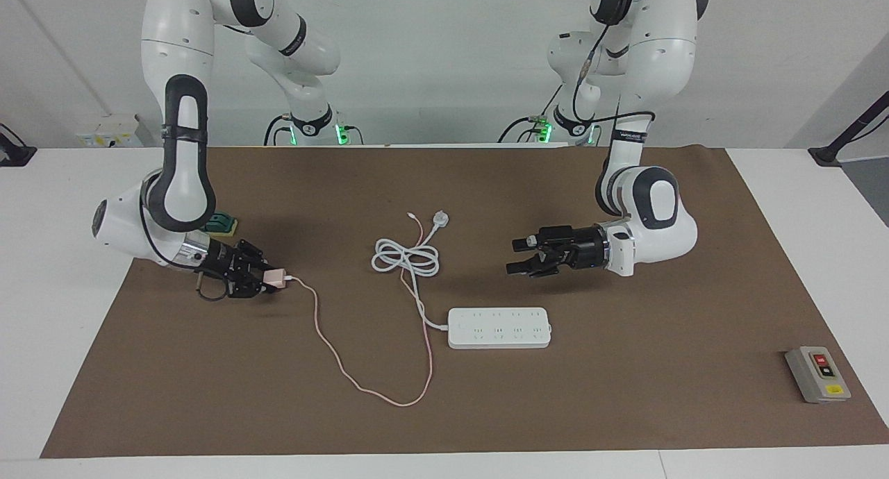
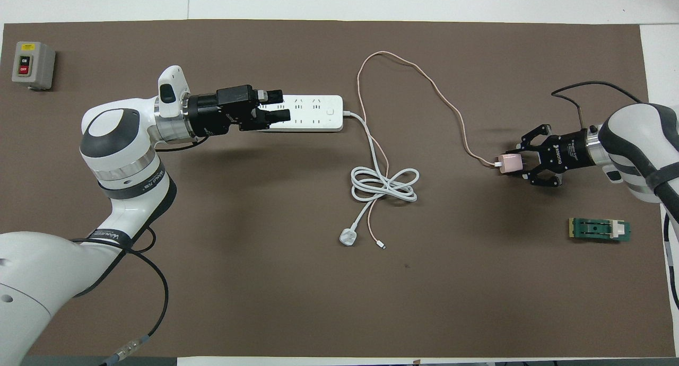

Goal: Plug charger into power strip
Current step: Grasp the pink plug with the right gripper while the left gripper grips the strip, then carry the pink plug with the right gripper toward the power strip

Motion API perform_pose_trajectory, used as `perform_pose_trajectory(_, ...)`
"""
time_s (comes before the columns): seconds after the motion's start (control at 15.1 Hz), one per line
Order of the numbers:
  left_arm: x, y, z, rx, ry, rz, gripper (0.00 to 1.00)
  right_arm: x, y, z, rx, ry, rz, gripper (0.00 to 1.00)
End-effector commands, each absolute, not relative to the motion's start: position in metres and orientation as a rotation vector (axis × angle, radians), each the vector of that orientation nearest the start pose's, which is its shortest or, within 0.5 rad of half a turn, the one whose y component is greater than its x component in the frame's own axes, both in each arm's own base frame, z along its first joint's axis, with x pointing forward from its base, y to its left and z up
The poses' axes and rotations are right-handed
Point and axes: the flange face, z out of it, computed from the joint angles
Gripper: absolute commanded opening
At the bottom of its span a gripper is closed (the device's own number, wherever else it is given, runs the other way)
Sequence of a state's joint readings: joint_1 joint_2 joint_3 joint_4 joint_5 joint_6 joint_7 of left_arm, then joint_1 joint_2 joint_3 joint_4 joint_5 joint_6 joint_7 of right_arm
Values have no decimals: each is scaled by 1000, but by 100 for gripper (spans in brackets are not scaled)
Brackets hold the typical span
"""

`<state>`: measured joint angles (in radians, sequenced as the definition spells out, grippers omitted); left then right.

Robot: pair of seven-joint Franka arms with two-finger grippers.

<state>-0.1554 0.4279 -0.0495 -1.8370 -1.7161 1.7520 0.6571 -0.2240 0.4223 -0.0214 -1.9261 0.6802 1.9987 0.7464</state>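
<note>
the right gripper [image 1: 267,279] had its fingertips clamped on the charger [image 1: 276,278], the small pale pink cube, low over the brown mat [image 1: 625,396] toward the right arm's end of the table. in the overhead view that grip sat at about three o'clock of the mat, the outer links splayed to either side of the cube [image 2: 510,163]. the charger's thin pink cable [image 1: 333,357] ran from the cube along the mat, looped round and came back toward the robots past the power strip's cord, ending near the round white plug [image 1: 439,219].

the power strip [image 1: 499,328] lay flat on the mat near its middle, sockets up, its thick white cord [image 1: 406,258] coiled nearer to the robots than the strip. in the overhead view it sat at roughly eleven o'clock from the coil.

the left gripper [image 1: 519,256] hung in the air with its fingers wide apart and nothing between them; seen from above it covered the end of the power strip [image 2: 313,113] toward the left arm's end of the table, while the facing view showed it raised clear of the strip.

a grey switch box [image 1: 817,374] stood at the mat's corner at the left arm's end, about ten o'clock in the overhead view. a small green part [image 2: 600,230] lay at five o'clock from the charger.
</note>
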Motion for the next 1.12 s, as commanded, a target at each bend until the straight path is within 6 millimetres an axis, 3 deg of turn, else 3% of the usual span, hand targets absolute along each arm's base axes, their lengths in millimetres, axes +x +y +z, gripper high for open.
perform_pose_trajectory(0.0, 611, -230, 349, 1547, 72, -10, 100, 591, -97, 265, -2001, 1657, 614, 0)
perform_pose_trajectory(0.2, 601, -274, 347, 1556, 105, -1, 100, 605, -72, 303, -2009, 1637, 649, 0)
perform_pose_trajectory(0.4, 599, -288, 350, 1543, 135, 12, 100, 609, -37, 345, -2031, 1615, 634, 0)
perform_pose_trajectory(0.6, 599, -285, 347, 1550, 131, 7, 100, 615, 3, 385, -2030, 1626, 634, 0)
perform_pose_trajectory(1.06, 601, -274, 343, 1550, 135, 8, 100, 631, 102, 440, -2005, 1655, 626, 0)
